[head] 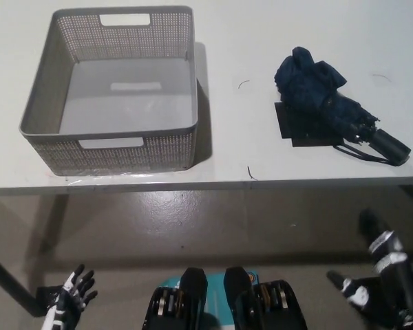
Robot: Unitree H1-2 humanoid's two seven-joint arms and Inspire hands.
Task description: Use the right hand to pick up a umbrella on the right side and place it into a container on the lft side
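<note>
Opening stage of the transfer: nothing is grasped yet, and the reach toward the umbrella has, by the look of things, begun. The folded navy umbrella (334,103) lies on its side on the right part of the white table (241,55), its loose canopy bunched toward the far end and its black handle pointing near and right, partly over a dark flat patch (296,130) on the tabletop. The grey perforated basket (113,89), the container of the task, stands on the left part of the table, well apart from the umbrella, and holds nothing. The right robot hand (378,285) is raised above table height in front of the near table edge at the lower right, fingers spread and released, gripping nothing. The left robot hand (72,297) rests low at the lower left, likewise released with fingers apart. The next move calls for bringing the right hand over the umbrella's slim shaft beside the handle, where a firm wrap seems likeliest.
</note>
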